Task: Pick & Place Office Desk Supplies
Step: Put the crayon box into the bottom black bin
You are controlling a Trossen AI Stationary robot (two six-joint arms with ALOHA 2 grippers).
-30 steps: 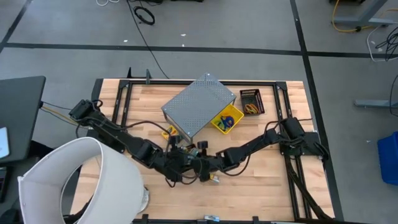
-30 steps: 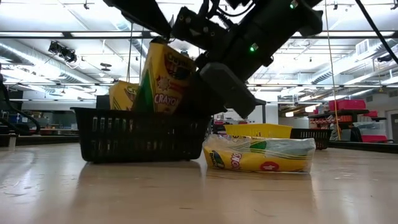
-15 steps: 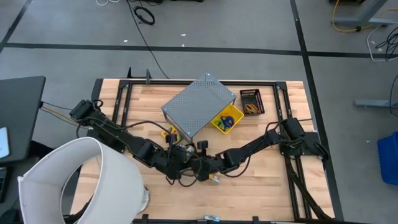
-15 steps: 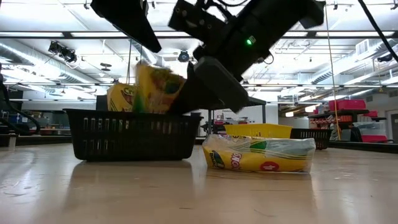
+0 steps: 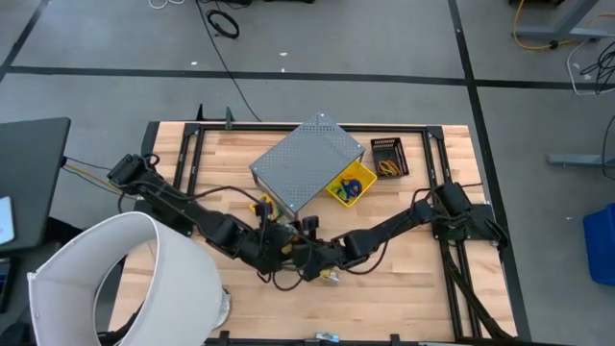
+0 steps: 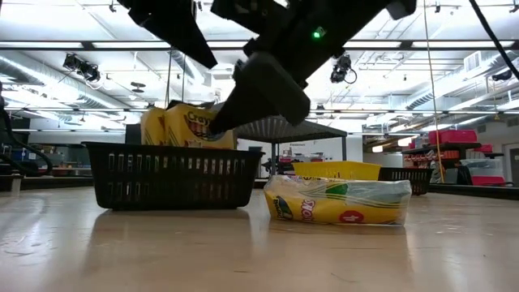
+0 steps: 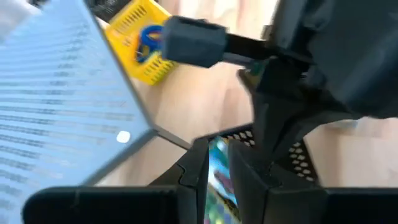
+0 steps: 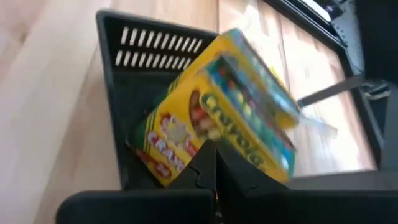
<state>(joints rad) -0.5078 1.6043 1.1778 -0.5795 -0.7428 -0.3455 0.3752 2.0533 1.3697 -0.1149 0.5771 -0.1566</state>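
Two crayon boxes (image 6: 185,128) lean in the black basket (image 6: 174,176), just ahead of the closed, empty right tool (image 8: 214,163). Left tool (image 7: 217,168) beside it, jaws narrowly apart, grip unclear. A third box (image 6: 336,202) lies on the tabletop (image 6: 259,251) beside the basket.

You get even, bright light from the ceiling strip lights (image 6: 73,50) in the low view, with a soft sheen on the wooden surface (image 6: 243,251). Both wrist views are motion-blurred; the crayon box (image 8: 217,134) smears, and the grey perforated box (image 7: 56,106) looks washed out.
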